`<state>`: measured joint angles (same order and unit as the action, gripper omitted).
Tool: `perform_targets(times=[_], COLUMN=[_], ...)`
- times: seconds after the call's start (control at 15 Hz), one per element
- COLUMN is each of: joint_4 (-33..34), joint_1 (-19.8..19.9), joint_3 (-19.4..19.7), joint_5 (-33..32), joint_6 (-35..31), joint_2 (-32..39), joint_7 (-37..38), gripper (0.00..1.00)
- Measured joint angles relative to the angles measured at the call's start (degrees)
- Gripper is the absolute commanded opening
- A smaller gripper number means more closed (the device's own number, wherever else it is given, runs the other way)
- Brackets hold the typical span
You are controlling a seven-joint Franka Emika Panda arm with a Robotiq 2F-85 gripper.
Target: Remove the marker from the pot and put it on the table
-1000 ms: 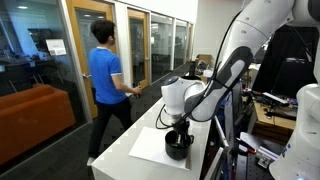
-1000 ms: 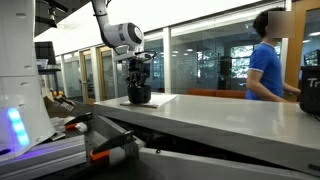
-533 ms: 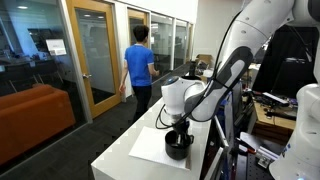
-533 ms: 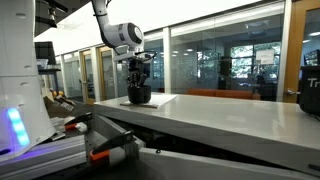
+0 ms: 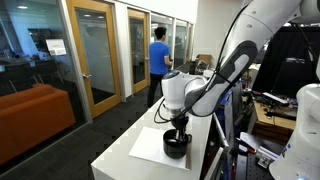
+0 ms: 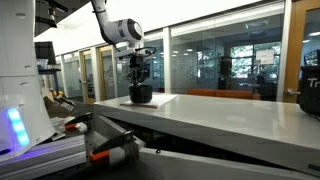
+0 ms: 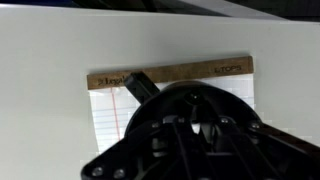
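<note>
The small black pot [image 5: 176, 148] stands on a white lined sheet [image 5: 148, 146] on the long white table [image 5: 125, 160]. It also shows in an exterior view [image 6: 140, 97]. My gripper [image 5: 178, 132] points straight down into the pot's mouth, also seen in an exterior view [image 6: 140, 84]. In the wrist view the fingers [image 7: 195, 128] are drawn together around a small pale tip, which looks like the marker [image 7: 195, 126]. The rest of the marker is hidden. The dark gripper hides most of the pot there.
A dark bar [image 7: 140, 86] sticks out across the sheet [image 7: 105, 105] from under the gripper. A person [image 5: 158, 60] walks in the glass-walled corridor beyond the table. Desks and gear [image 5: 275, 110] stand behind the arm. The table runs long [image 6: 230, 120] past the pot.
My gripper and wrist have risen slightly over the pot. The person in blue has walked away down the corridor and left one exterior view.
</note>
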<state>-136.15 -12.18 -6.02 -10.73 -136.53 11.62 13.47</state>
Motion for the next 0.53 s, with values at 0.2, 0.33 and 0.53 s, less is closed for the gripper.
perform_targets(times=[0.2,0.33,0.53], joint_4=[0.09,0.08,0.05], joint_1=[-0.06,-0.09,-0.1], joint_3=[-0.4,-0.82,-1.28], joint_5=[0.0,0.0,0.0], joint_6=[2.27,3.79,4.89], joint_2=[-4.84,-7.91,-10.75], joint_7=[0.0,0.01,0.02], gripper=[0.05,0.05,0.05])
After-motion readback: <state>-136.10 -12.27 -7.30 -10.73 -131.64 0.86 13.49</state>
